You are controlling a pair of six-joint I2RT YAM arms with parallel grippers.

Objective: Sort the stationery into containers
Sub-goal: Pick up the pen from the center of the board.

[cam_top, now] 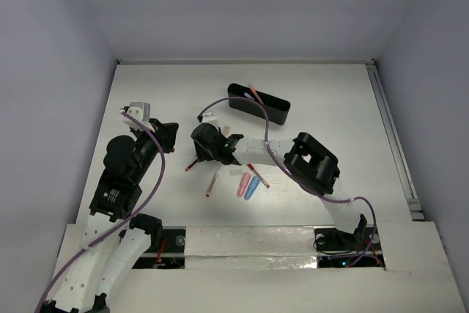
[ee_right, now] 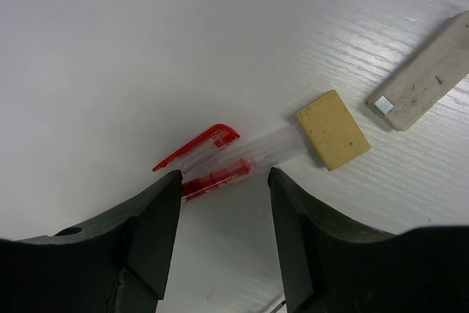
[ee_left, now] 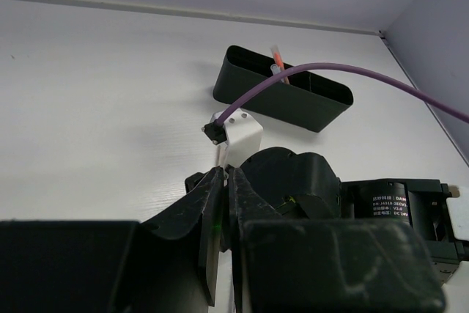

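The left arm (cam_top: 121,181) stands folded above its base at the near left. Its forearm is angled upward and the wrist is turned toward the centre. The left gripper (cam_top: 167,137) points to the right. In the left wrist view its fingers (ee_left: 212,218) lie pressed together with only a hairline seam between them.

The right arm (cam_top: 315,163) extends from its base at the near right, bends at the elbow, and reaches left. The right gripper (cam_top: 199,153) sits low over the table (cam_top: 146,86), pointing left. Its jaws are spread wide, and both fingers (ee_right: 154,218) show in the right wrist view.
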